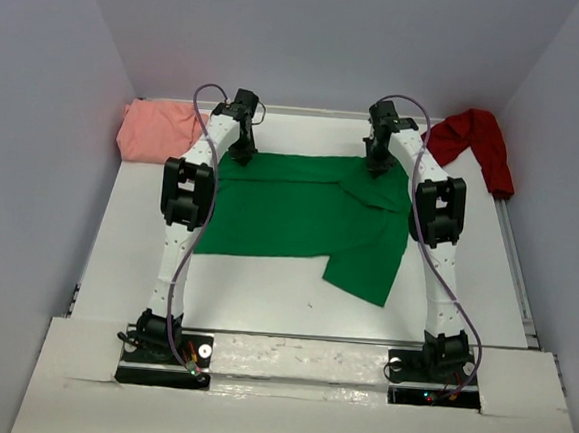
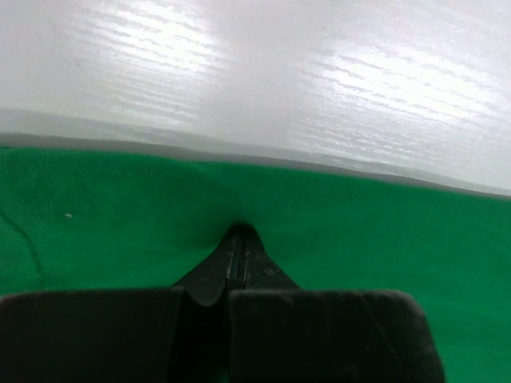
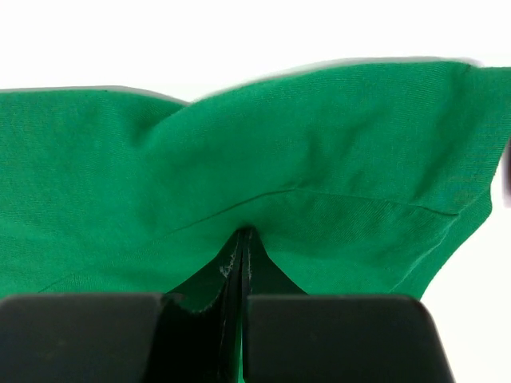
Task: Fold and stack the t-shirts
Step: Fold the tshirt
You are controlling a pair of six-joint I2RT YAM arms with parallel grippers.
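White table (image 1: pixel 263 295), boxed in by pale walls (image 1: pixel 33 156) on the left, on the right and behind.

Green shirt (image 1: pixel 290 212) spread over the middle of the table, between the two arms. Mostly flat, with its far edge close to the table's far edge. Right side folded over on itself and running down to a loose corner nearer the bases. Well apart from the other two shirts.

Left arm (image 1: pixel 185 203) and right arm (image 1: pixel 438 213), white with black joints, reaching from the near edge up either side of the green shirt. A purple cable (image 1: pixel 204 94) looped along each.

Red shirt (image 1: pixel 476 141) heaped in the far right corner, one part trailing along the right edge by the wall. Pink shirt (image 1: pixel 156 131) bunched in the far left corner, against the wall. Both crumpled and apart from both grippers.

Left gripper (image 1: pixel 242 153) down on the green shirt's far left corner. From the left wrist: jaws pressed fully together and sunk into a small pucker of green cloth, pinching it. Shirt's edge just beyond, bare table past that.

Right gripper (image 1: pixel 377 165) down on the same shirt's far right corner. From the right wrist: jaws shut tight with green cloth nipped between them. Green cloth showing at the seam where they meet. Cloth gathered in a raised fold around them, a hem line crossing it.
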